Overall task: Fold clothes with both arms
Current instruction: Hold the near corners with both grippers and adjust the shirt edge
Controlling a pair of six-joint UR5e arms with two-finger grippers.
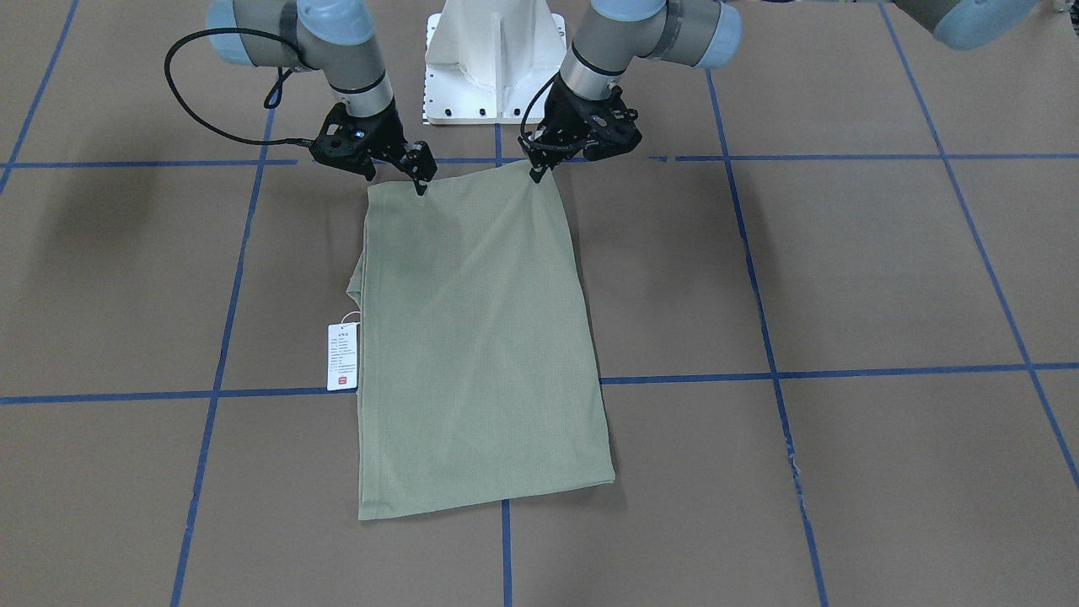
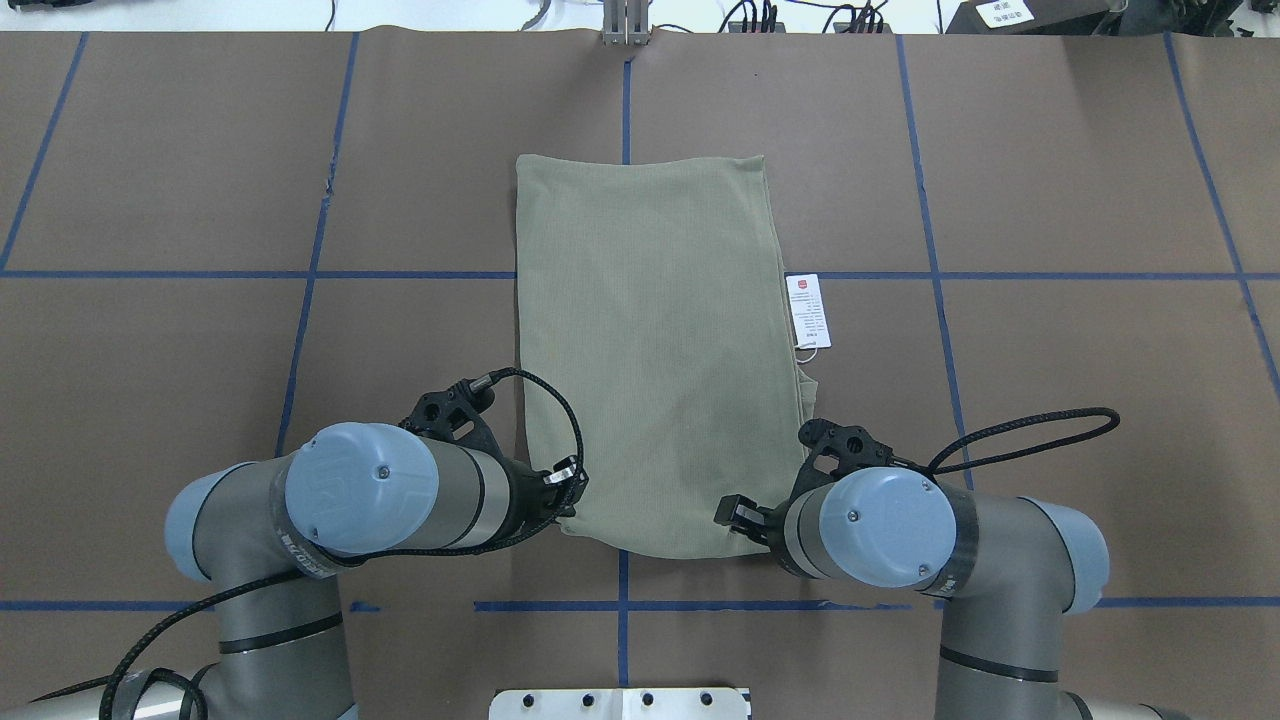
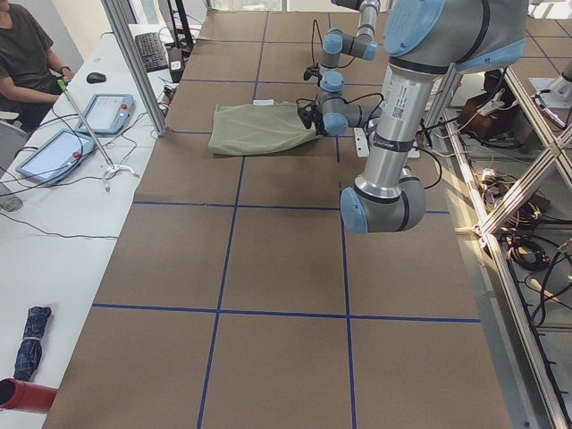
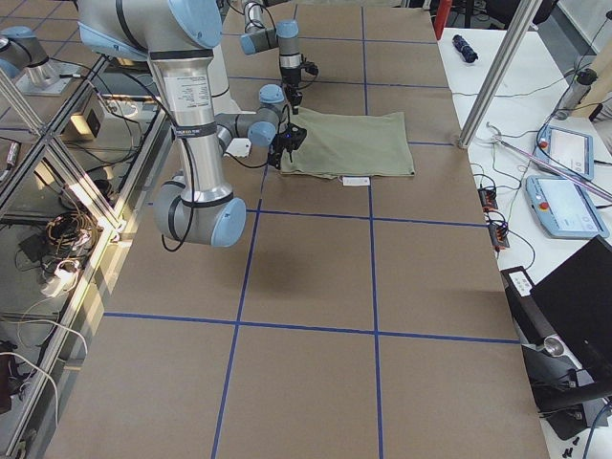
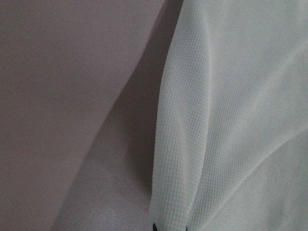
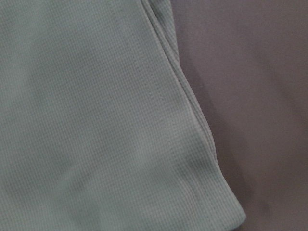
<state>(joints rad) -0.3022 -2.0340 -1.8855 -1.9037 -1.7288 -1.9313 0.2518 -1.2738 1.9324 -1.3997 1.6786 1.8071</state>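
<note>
**Desk:** Sage-green knit fills both wrist views. What is it?

**Photographer:** One long-sleeved shirt (image 1: pixel 480 337), already folded into a long panel on the brown surface (image 1: pixel 843 278). Its near edge sits just in front of the white pedestal (image 1: pixel 496 63), and the rest runs straight away from it.

**Desk:** And the arms?

**Photographer:** Both are at the two corners closest to the pedestal. The left fingers (image 1: pixel 536 174) look pinched shut on a corner of cloth; the right fingers are still open at the other.

**Desk:** How will it handle?

**Photographer:** By the look of it: light, limp and stretchy. It will likely sag between the two holds and drag on the paper, and its stacked layers may slide apart. Those corners seem the right places, if taken through every layer.

**Desk:** Anything in the way?

**Photographer:** Only a white hang tag (image 1: pixel 343 357) on a string, beside the shirt's edge on the right arm's side of the pedestal. It could flip or get trapped in the fold. Blue tape lines (image 1: pixel 843 371) lie flat.
</note>
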